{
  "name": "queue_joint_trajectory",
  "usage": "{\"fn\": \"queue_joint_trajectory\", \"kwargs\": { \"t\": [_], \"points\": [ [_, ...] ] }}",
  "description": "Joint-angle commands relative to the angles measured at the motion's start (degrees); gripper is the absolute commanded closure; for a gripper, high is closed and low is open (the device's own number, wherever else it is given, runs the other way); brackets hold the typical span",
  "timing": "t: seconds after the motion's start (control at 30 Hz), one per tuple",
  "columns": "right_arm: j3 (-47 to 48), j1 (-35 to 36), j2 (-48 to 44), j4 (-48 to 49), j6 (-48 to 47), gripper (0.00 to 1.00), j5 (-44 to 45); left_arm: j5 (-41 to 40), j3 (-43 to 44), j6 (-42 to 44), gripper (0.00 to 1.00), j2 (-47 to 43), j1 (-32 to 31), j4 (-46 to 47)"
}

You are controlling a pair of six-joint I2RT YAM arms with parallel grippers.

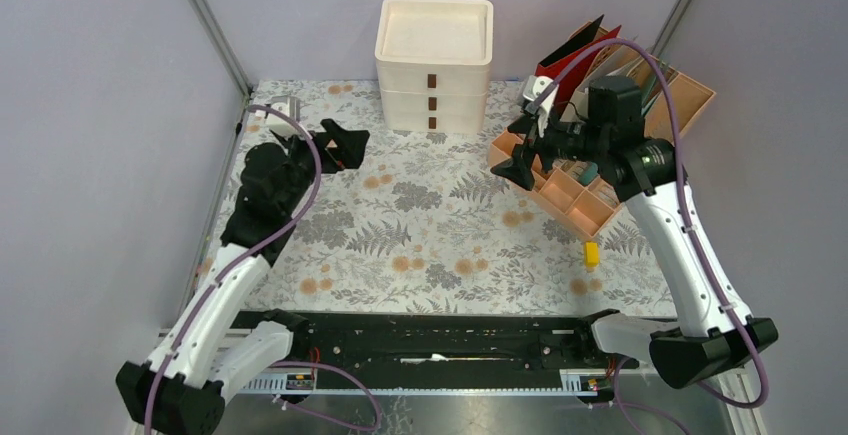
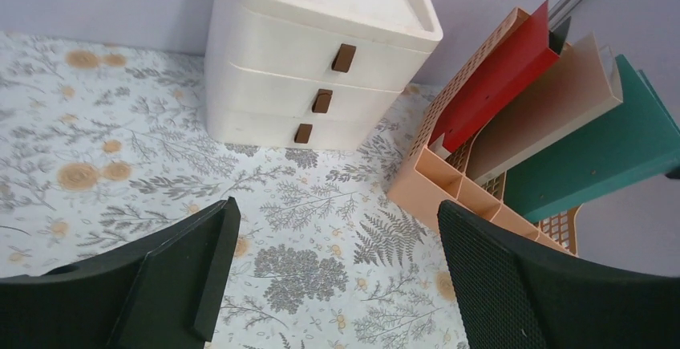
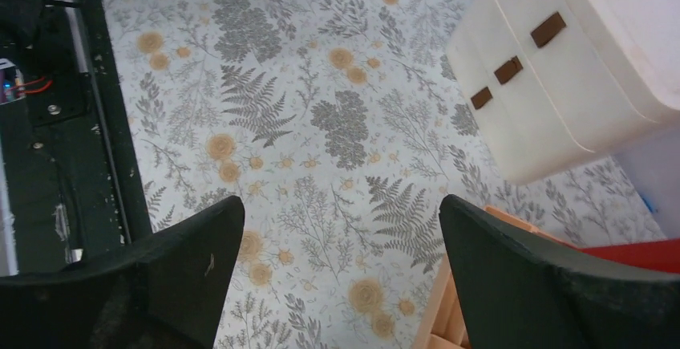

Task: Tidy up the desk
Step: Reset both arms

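Note:
The desk (image 1: 440, 245) is a pale cloth with grey ferns and orange flowers. My left gripper (image 1: 343, 147) hovers over its back left, open, with only cloth between the fingers (image 2: 337, 213). My right gripper (image 1: 522, 150) hangs at the left edge of a peach organizer tray (image 1: 575, 195), open and holding nothing (image 3: 341, 204). A cream three-drawer unit (image 1: 433, 65) stands at the back centre, drawers closed. A small yellow object (image 1: 591, 254) lies on the cloth in front of the tray.
Red, beige and teal folders (image 2: 553, 108) lean in the tray's rear section. A small white camera mount sits on the left arm's wrist. Metal rails (image 1: 430, 340) frame the near edge; grey walls enclose the sides.

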Motion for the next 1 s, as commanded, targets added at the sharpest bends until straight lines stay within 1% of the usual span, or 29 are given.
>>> {"fn": "queue_joint_trajectory", "kwargs": {
  "t": [0.0,0.17,0.27,0.37,0.47,0.57,0.6,0.67,0.77,0.87,0.97],
  "points": [
    [3.1,-0.38,3.98,-2.33,-1.09,0.0,-7.23,1.24,3.31,5.27,0.01,-5.36,0.28,-5.69],
    [5.95,-0.38,7.66,-1.73,-1.05,0.0,-6.28,4.02,3.94,4.75,0.01,-6.73,0.32,-3.84],
    [7.88,-0.38,9.35,-1.96,2.37,0.0,-8.18,5.94,3.7,3.73,0.01,-5.66,0.31,-1.99],
    [9.8,-0.38,9.29,-1.91,6.19,0.0,-6.69,7.93,3.69,1.84,0.01,-4.01,0.31,-1.34],
    [10.86,-0.64,7.51,1.14,11.99,0.0,-0.26,7.29,6.3,0.94,0.01,-2.33,0.31,-4.94],
    [12.57,-0.97,5.92,3.03,17.94,0.0,7.66,6.57,11.04,3.3,0.01,-1.04,0.31,-10.47],
    [13.06,-1.06,5.42,2.98,18.7,0.0,9.07,5.69,13.33,4.59,0.01,-0.62,0.31,-12.71],
    [14.31,-1.18,4.35,1.92,18.41,0.0,8.71,2.93,17.66,6.17,0.01,-0.08,0.31,-16.9],
    [15.8,-1.18,2.57,1.14,18.33,0.0,8.66,1.46,23.11,7.83,0.01,-0.32,0.31,-20.27],
    [17.15,-1.46,0.6,1.09,19.33,0.0,12.94,1.37,26.59,9.25,0.01,-1.51,0.31,-21.81],
    [18.63,-1.56,-1.08,1.4,21.43,0.0,19.37,0.08,28.89,10.16,0.01,-2.67,0.35,-23.86]
  ]
}}
